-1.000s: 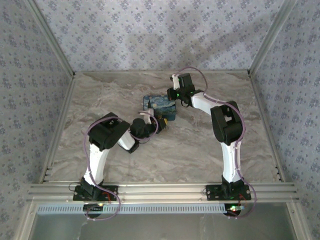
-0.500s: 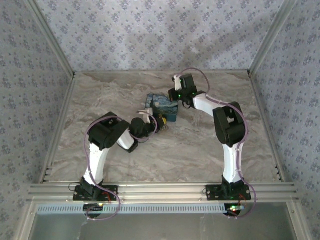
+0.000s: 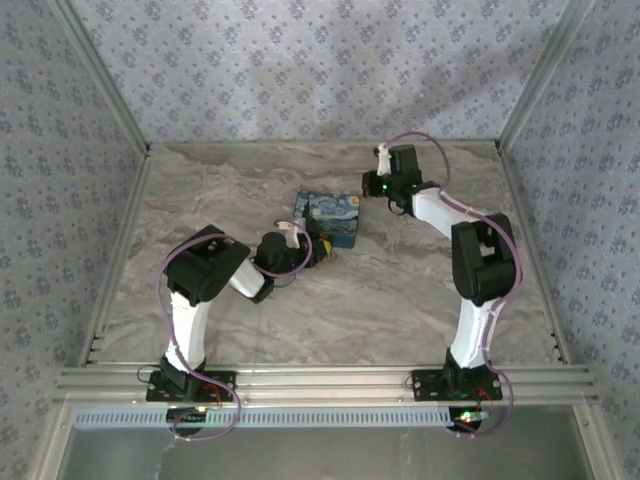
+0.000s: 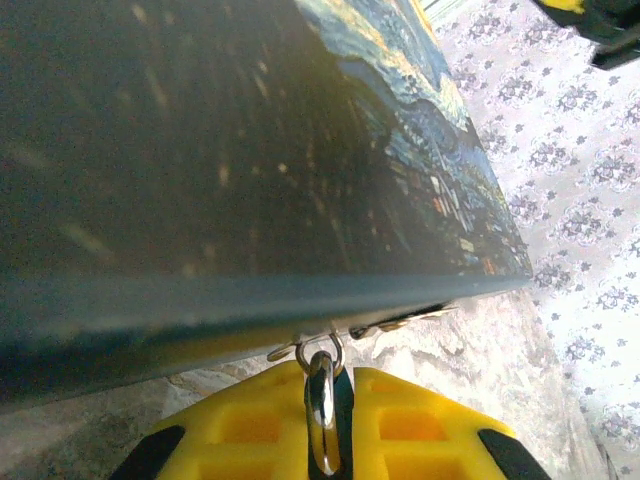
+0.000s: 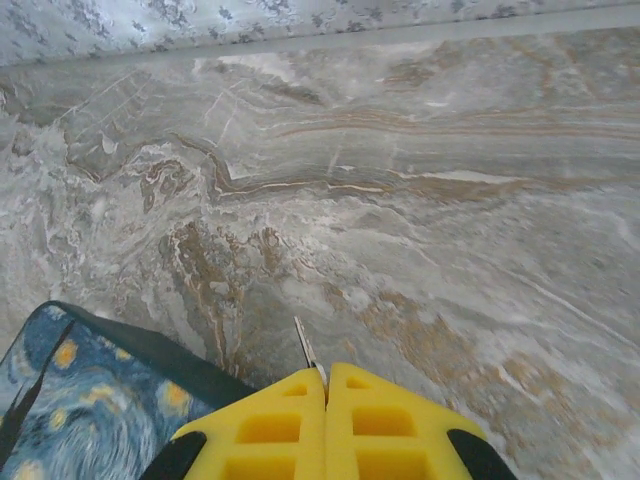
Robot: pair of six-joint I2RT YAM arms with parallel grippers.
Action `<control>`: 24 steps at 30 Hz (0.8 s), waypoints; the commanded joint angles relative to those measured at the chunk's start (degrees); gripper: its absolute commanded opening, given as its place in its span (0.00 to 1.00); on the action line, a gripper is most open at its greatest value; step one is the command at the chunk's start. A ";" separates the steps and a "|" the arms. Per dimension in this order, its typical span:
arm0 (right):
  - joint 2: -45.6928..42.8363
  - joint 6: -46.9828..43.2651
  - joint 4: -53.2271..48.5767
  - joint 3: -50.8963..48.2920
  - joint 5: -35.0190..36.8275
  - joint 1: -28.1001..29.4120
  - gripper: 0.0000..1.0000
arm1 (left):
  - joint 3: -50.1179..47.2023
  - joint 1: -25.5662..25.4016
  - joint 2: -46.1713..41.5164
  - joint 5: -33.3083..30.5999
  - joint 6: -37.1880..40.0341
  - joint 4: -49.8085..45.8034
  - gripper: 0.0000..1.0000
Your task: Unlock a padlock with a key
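Nearest the arm bases, the left end effector [image 4: 330, 376] is drawn in narrow around the padlock [image 4: 322, 425]. The silvery shackle stands pinched in the slit between the two yellow fingers, and the lock's body is hidden behind them. The grip looks meant to steady the lock, so it neither swings nor twists when a key is pushed in. The shackle loops through a small metal hasp [image 4: 400, 322] on the lower edge of the blue starry-print box [image 3: 330, 215]. This puts the padlock at the box's near side, hanging right at the left fingertips. From above, the box lies on the marble tabletop [image 5: 450, 200] between the two arms.

Further back, past the box's far right corner, the right end effector [image 5: 326, 376] has its fingers pressed together. A thin metal sliver, apparently the key [image 5: 304, 345], pokes out from between them. It points over bare tabletop toward the rear wall [image 3: 320, 70], with only a corner of the box at its lower left. The padlock is therefore well apart from this end effector, on the opposite side of the box. I judge the key must be brought round and aimed at the keyhole, which cannot be seen here.
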 commanded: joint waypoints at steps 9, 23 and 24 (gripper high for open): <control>-24.19 14.58 11.80 -24.39 -13.29 -1.99 0.00 | 2.79 1.86 -2.27 7.45 -10.79 -9.22 0.00; -40.92 29.01 30.04 -52.02 -21.72 -1.10 0.00 | 5.40 2.14 -2.99 9.96 -18.67 -7.29 0.00; -41.16 29.44 30.52 -52.93 -20.91 -0.96 0.00 | 5.49 2.14 -2.92 9.83 -19.11 -6.81 0.00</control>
